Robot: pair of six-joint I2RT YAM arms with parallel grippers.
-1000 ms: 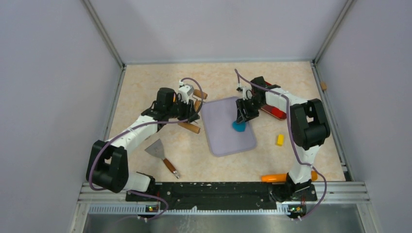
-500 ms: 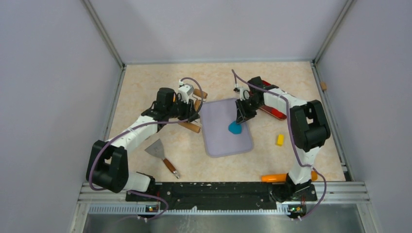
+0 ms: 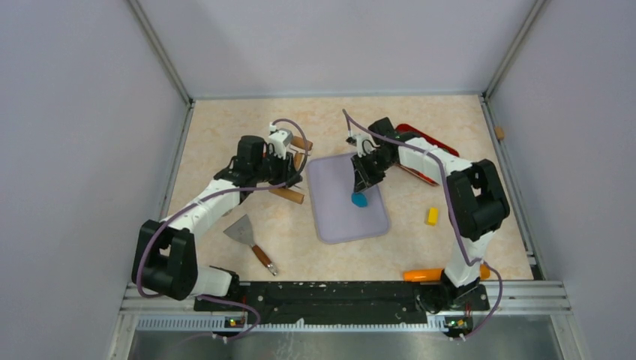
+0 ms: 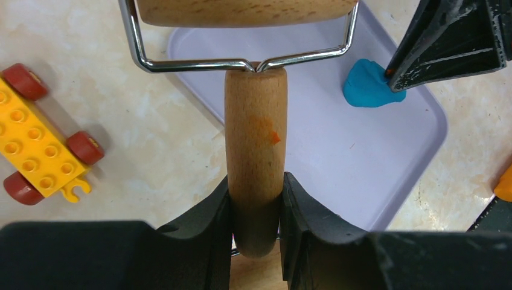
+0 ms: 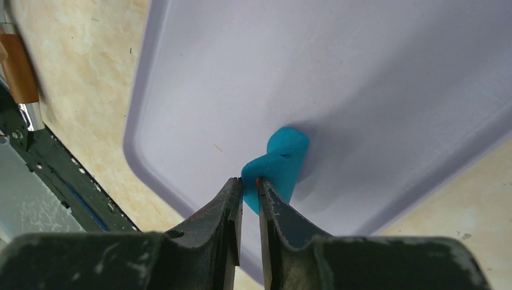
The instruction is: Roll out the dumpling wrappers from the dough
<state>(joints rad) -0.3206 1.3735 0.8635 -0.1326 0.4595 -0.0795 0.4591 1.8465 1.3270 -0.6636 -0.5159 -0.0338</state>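
The dough (image 3: 359,199) is a small teal-blue lump over the middle of the lavender mat (image 3: 337,221). My right gripper (image 3: 363,182) is shut on its edge; in the right wrist view the fingertips (image 5: 249,184) pinch the lump (image 5: 282,158) close over the mat (image 5: 338,72). I cannot tell if it touches the mat. My left gripper (image 3: 292,174) is shut on the handle of the tan wooden roller (image 4: 255,139), left of the mat, fingers midway (image 4: 253,199). The dough (image 4: 365,84) shows there too. No dumpling wrappers are in view.
A metal scraper (image 3: 244,231) lies front left. A yellow block (image 3: 432,216) and an orange piece (image 3: 424,274) lie right of the mat. A red object (image 3: 418,135) sits behind my right arm. A yellow toy car (image 4: 36,145) is near the roller.
My right gripper has closed on the dough and moved a little left. The mat slid slightly left. My left gripper with the roller shifted a little left.
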